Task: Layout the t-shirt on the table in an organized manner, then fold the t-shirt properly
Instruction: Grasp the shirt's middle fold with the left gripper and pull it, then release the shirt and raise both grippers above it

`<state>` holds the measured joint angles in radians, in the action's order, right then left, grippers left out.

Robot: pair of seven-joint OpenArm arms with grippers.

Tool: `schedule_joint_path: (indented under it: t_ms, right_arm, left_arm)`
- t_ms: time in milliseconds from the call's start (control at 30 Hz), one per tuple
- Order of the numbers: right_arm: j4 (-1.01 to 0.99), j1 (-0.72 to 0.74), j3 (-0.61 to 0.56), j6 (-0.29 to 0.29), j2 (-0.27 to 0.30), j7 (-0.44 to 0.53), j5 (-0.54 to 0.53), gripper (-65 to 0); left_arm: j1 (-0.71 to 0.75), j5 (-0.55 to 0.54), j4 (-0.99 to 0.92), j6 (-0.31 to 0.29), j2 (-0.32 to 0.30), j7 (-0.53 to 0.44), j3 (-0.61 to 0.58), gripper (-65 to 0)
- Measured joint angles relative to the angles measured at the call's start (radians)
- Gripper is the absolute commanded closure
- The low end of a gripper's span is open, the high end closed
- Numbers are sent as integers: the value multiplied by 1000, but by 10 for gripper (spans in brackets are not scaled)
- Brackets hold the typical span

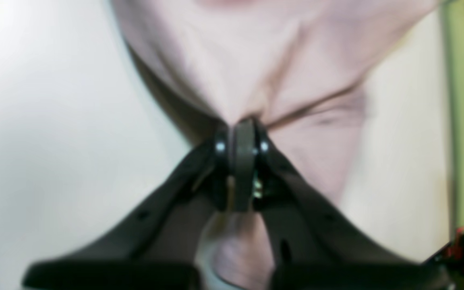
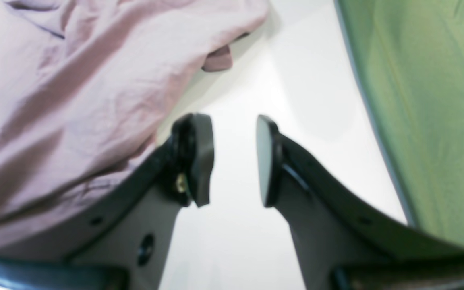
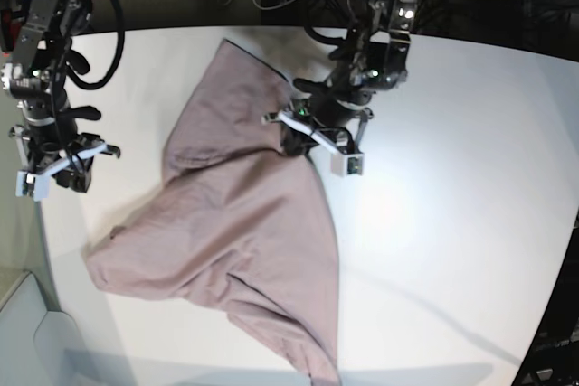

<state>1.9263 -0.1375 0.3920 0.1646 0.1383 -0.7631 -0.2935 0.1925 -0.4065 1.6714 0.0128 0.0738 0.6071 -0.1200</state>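
Bare table (image 3: 452,178) wide open beside the left arm, crumpled t-shirt (image 3: 235,232) filling the middle

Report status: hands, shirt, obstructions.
Left hand shut on t-shirt edge. Right hand open, empty, over table beside shirt. Shirt rumpled, unfolded. Nothing in the way.

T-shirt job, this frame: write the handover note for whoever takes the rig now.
Left gripper: shut on a pinch of the t-shirt at its upper right edge in the base view.
Right gripper: open, holding nothing, over bare table just off the cloth's edge.
T-shirt: lies rumpled and spread unevenly on the white table, not flat.
Done: one edge gripped.
Left: get a second grip, pull it flat and square, then all the folds.
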Motion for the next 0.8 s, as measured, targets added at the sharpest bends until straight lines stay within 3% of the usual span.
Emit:
schedule_joint_path:
  t_ms: [100,267,533,667,800]
  right_arm:
    - [0,-8,0,0,5,0,2,-199]
    - [0,-4,-2,0,2,1,0,-199]
    - [0,-7,0,0,15,-1,1,-199]
    - [0,-8,2,0,34,0,1,-199]
    - [0,-5,0,0,45,-2,0,-199]
  left_arm:
    - [46,0,169,-5,-40,11,-8,-6]
    - [57,-4,353,-2,-46,-17,-3,-6]
    - [-6,23,327,4,-19,-3,-34,-6]
    - [-85,136,221,3,8,-3,-167,-6]
    - [-72,236,114,-5,18,6,-315,-9]
